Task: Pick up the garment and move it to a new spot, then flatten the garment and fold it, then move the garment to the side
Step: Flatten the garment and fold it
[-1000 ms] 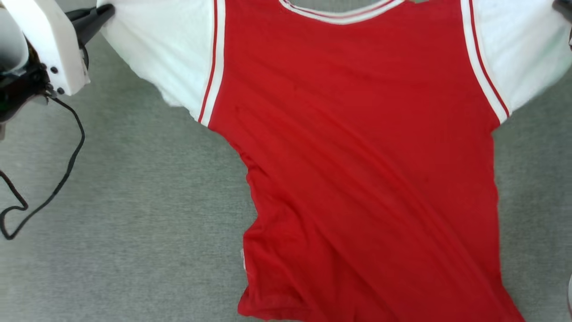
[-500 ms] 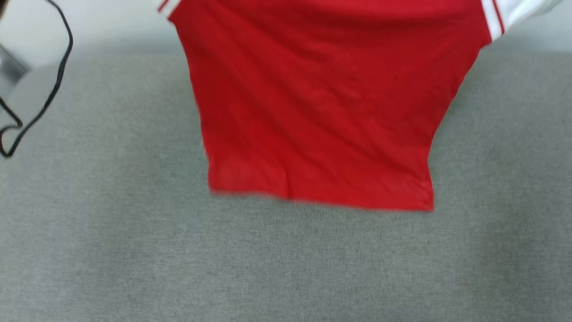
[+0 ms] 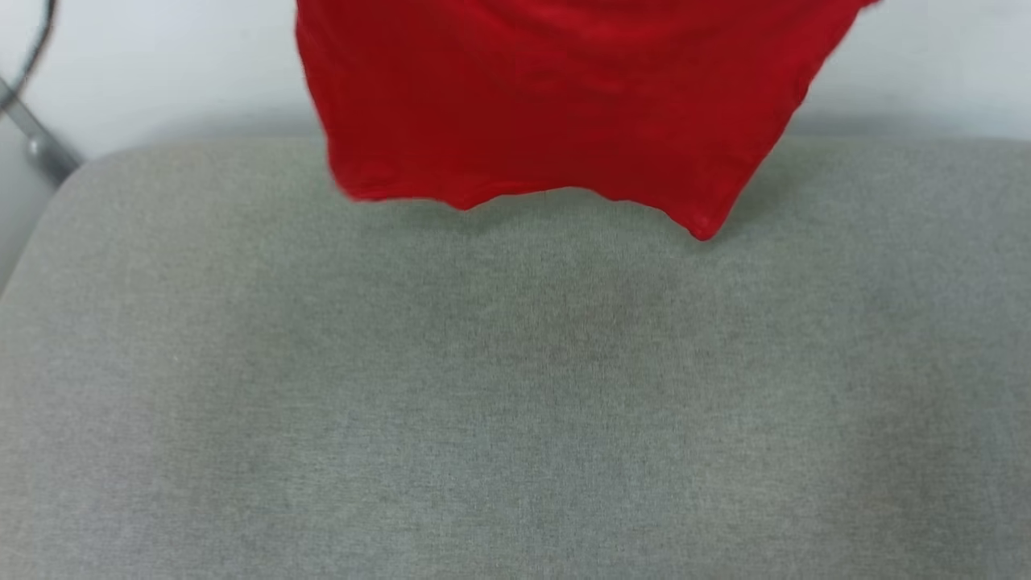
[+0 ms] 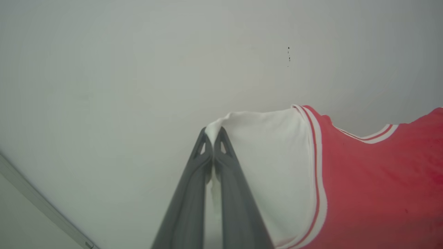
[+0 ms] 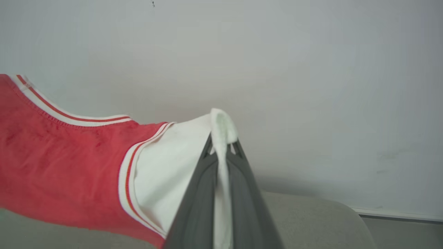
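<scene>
The garment (image 3: 556, 97) hangs in the air at the top of the head view, plain red side toward me, its hem just above the far part of the grey cushion (image 3: 515, 387). In the left wrist view my left gripper (image 4: 213, 133) is shut on the edge of a white sleeve (image 4: 270, 159), with the red body and striped trim (image 4: 318, 166) stretching off to the right. My right gripper (image 5: 223, 145) is shut on the other white sleeve (image 5: 166, 166), the garment (image 5: 62, 162) spreading to the left. No lettering is visible.
A pale wall (image 3: 161, 64) rises behind the cushion. A grey metal leg (image 3: 40, 149) and a dark cable (image 3: 36, 56) show at the upper left. The cushion's rounded corner (image 5: 339, 214) lies below the right gripper.
The garment has risen: the sleeves and collar have gone out of the head view's top and the hem has lifted off the cushion. The head view has also shifted, bringing the wall into it.
</scene>
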Tool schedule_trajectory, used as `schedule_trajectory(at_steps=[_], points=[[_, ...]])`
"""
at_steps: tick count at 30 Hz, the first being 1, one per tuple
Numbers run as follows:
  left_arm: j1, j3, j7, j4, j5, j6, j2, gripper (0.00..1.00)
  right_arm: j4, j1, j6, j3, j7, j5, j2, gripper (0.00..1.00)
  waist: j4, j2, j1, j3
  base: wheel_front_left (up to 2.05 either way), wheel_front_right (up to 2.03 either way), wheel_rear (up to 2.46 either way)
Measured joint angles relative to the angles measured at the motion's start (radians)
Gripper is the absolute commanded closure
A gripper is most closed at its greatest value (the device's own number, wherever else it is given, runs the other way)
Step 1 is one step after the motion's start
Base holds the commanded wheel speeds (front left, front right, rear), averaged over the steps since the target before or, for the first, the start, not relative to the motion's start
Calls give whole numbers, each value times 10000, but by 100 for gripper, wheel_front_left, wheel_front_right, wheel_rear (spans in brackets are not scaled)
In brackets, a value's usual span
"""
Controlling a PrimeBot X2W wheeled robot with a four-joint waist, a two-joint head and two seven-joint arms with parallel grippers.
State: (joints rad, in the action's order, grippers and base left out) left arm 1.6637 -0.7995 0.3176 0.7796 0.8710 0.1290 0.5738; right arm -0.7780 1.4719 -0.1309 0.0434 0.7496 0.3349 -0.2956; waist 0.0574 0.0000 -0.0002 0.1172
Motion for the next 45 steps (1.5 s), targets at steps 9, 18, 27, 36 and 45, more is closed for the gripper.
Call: schedule_trajectory(at_steps=[9,18,27,36,45], points=[[1824,-219,-794,347,-178,21,414,100,-472,2021,0,-328,-242,-1089,19,100,7,0,1,1721,0,0,0],[3932,-332,-2000,826,-134,25,518,100,-59,4465,-4,-878,-1034,-3066,1005,100,141,0,3,4166,0,0,0],[4620,-290,-3528,1595,159,29,-412,100,430,5776,-6,-1348,-1243,-5079,1484,100,585,0,6,5793,0,0,0],[4485,-240,-4197,1810,1005,25,-786,100,1607,5257,-4,-1722,-1377,-5770,1444,100,792,0,4,6389,0,0,0],[2576,-780,-4619,1060,2186,25,-324,100,1787,3304,-2,-1755,-1935,-4585,1331,100,451,0,3,6400,0,0,0]])
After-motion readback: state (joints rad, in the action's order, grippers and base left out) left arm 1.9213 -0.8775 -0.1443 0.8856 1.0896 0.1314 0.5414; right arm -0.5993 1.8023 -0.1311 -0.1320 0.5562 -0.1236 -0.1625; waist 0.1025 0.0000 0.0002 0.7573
